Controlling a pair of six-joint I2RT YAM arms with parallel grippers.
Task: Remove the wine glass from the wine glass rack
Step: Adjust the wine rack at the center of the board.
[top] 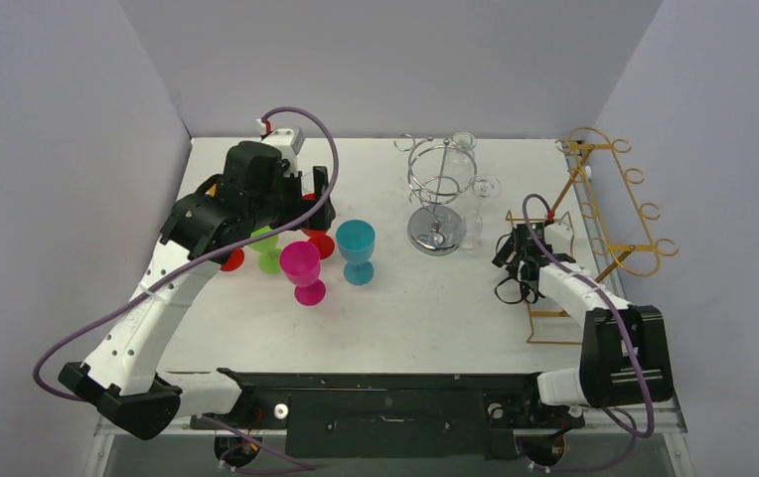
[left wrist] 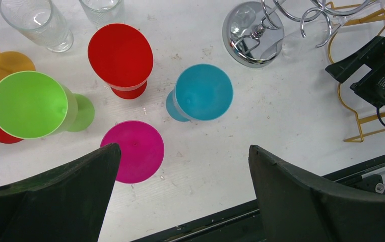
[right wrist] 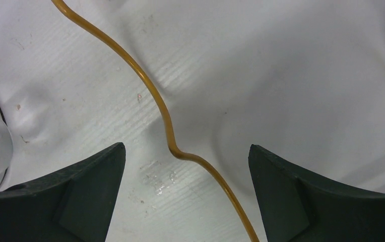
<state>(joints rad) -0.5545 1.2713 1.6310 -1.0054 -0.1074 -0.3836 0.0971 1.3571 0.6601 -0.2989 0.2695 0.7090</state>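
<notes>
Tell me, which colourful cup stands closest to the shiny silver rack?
The blue cup. It stands alone on the side of the bunch nearest the silver rack; the pink cup, the green cup and the red cups are all farther from it.

Bare desk (top: 425,313) lies open before the chrome rack (top: 436,194) and between it and the teal goblet (top: 357,248). Coloured goblets (top: 301,268) crowd the left. The gold rack (top: 609,209) fences the right, its base wire (right wrist: 168,126) crossing beneath the spread right fingers (right wrist: 321,201). A clear glass (top: 474,217) flanks the chrome rack's right side.
</notes>
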